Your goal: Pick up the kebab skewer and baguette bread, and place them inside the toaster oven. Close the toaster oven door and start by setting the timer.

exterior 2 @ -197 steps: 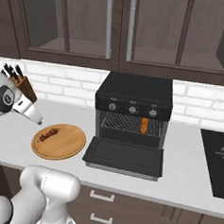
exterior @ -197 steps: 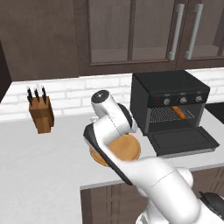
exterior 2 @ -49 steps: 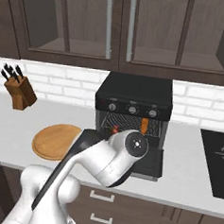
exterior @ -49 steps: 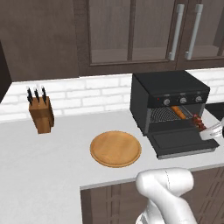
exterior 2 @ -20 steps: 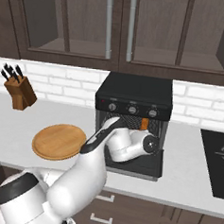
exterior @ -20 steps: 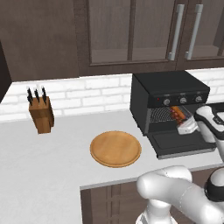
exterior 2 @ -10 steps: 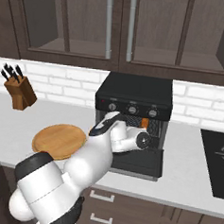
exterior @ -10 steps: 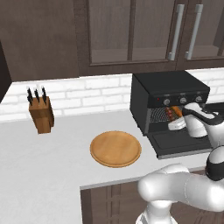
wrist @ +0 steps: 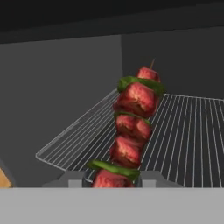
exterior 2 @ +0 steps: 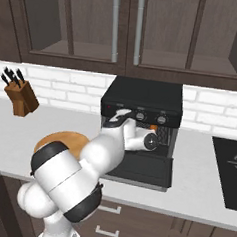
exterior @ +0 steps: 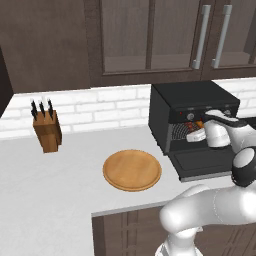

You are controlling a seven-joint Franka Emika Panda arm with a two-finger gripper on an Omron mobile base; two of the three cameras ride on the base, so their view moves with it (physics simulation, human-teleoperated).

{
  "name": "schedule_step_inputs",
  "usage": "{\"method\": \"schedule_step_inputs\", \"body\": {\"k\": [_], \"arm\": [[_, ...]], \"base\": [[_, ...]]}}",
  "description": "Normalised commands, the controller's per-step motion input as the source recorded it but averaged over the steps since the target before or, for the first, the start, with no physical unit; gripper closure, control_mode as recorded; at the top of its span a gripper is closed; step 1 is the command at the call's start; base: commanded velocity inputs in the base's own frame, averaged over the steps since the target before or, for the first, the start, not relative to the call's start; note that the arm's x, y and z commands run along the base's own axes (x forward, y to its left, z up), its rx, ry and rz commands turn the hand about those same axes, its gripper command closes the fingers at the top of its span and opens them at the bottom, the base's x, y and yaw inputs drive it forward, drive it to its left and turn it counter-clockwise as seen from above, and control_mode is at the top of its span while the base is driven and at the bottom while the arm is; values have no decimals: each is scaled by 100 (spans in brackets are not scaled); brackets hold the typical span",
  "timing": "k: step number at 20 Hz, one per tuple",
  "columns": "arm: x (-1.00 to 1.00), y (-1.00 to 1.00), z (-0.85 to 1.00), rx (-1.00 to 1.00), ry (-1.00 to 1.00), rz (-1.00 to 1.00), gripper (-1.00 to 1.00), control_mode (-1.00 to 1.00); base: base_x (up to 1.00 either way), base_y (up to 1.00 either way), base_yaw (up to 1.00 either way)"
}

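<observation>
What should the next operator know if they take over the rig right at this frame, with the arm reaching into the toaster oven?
Gripper: shut on the kebab skewer, inside the toaster oven and above its wire rack.
Baguette bread: an orange-brown piece shows inside the oven cavity, so it looks already loaded.
Toaster oven door: folded down, open.
Wooden plate: on the counter left of the oven.
Done: baguette in; skewer carried into the cavity.
Left: release the skewer on the rack, pull the arm out, close the door, turn the timer knob (which knob is the timer cannot be told).
</observation>
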Motion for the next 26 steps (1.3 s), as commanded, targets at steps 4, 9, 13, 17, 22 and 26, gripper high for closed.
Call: {"method": "schedule_step_inputs", "body": {"k": [4, 9, 13, 17, 22, 26], "arm": [[1, -1, -26, 0, -20, -1, 100, -100], [10, 0, -9, 3, -13, -2, 100, -100], [47, 0, 0, 6, 0, -2, 100, -100], [28, 0, 0, 4, 0, -2, 100, -100], [0, 0, -11, 0, -7, 0, -100, -100], [2, 0, -3, 0, -1, 0, -100, -100]], "base": [[0, 0, 0], [0, 0, 0], [0, 0, 0], [0, 0, 0], [0, 0, 0], [0, 0, 0]]}}
